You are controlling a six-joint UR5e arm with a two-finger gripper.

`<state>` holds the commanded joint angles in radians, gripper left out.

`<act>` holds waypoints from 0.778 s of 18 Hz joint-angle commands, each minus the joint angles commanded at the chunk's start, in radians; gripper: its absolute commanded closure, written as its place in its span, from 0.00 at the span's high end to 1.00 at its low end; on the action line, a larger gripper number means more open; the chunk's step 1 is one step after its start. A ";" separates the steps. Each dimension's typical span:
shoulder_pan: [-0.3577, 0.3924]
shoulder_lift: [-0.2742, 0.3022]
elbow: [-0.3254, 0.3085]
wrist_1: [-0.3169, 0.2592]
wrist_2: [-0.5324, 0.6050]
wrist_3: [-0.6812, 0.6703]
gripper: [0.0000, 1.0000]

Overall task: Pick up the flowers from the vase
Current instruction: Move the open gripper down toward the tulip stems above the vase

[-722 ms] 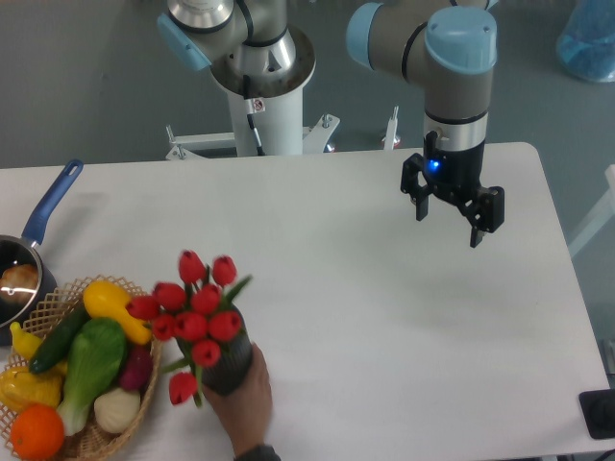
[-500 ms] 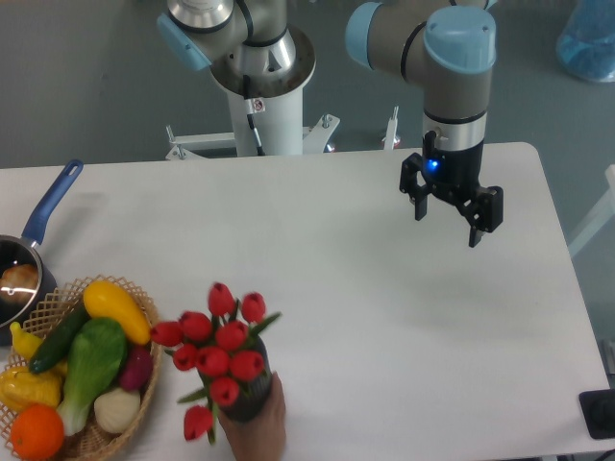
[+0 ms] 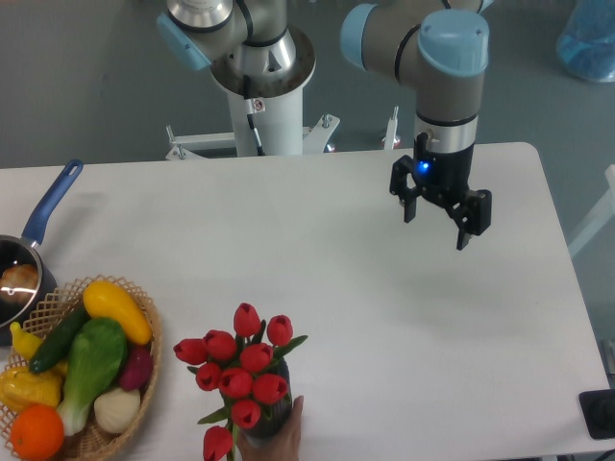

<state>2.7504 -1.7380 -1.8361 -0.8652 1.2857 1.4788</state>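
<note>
The flowers (image 3: 242, 373), a bunch of red tulip buds with green leaves, stand in the dark vase (image 3: 270, 420) near the table's front edge, left of centre. A human hand (image 3: 279, 437) grips the vase low down and hides a small part of it. My gripper (image 3: 437, 219) hangs open above the table at the right rear, far from the flowers, with nothing between its fingers.
A wicker basket (image 3: 146, 392) of colourful vegetables sits at the front left. A blue-handled pan (image 3: 43, 216) lies at the left edge. The white robot pedestal (image 3: 269, 115) stands behind the table.
The hand has slid the vase with the flowers to the right and toward the front edge. My gripper has shifted slightly left.
</note>
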 joint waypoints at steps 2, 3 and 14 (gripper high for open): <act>-0.003 0.000 -0.008 0.000 -0.043 -0.012 1.00; -0.005 0.002 -0.020 0.000 -0.075 -0.029 1.00; -0.061 -0.008 -0.018 0.000 -0.480 -0.181 1.00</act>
<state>2.6891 -1.7457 -1.8546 -0.8652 0.8054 1.2979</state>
